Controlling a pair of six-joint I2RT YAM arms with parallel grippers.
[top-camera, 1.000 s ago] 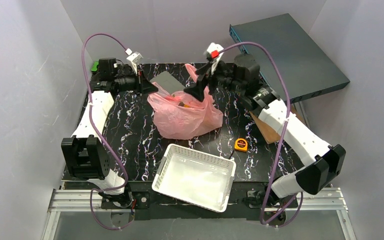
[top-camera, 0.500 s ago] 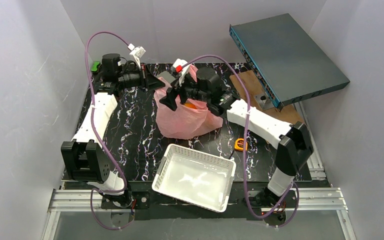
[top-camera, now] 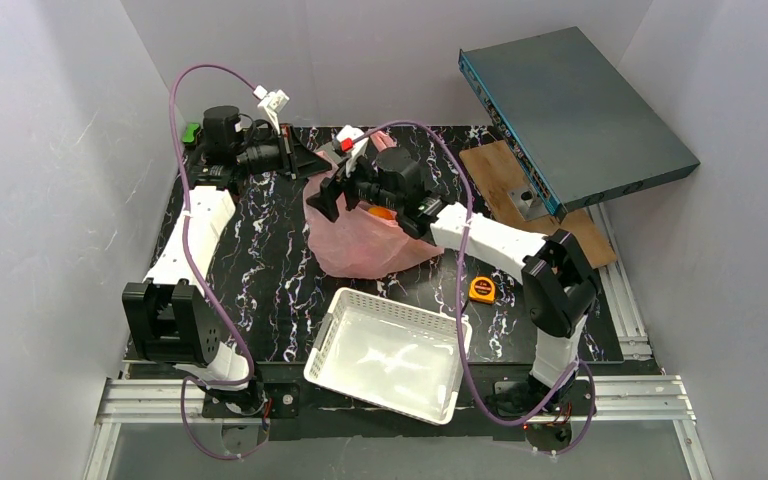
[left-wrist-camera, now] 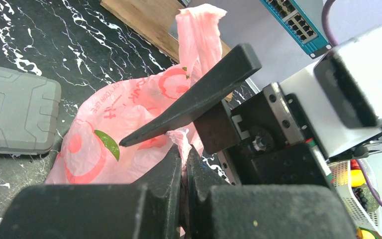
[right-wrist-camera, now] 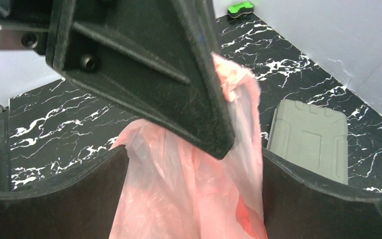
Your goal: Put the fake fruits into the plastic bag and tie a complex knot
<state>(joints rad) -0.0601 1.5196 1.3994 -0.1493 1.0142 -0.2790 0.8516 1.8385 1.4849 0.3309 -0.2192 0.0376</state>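
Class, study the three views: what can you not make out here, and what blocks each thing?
1. The fruits: in the top view the right gripper and its arm cover the mouth of the plastic bag; only an orange patch shows.
2. The knot: both wrist views show only bunched pink film at the left gripper; tied or not, cannot tell.
3. The grey case: cut off by the left wrist view's left edge.

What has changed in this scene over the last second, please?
The right arm swung leftward from the far right, bringing the open right claw astride the top of the plastic bag, beside the left claw. Nothing was taken or released. The left claw stays shut on the bag; white basket and tape measure unmoved.
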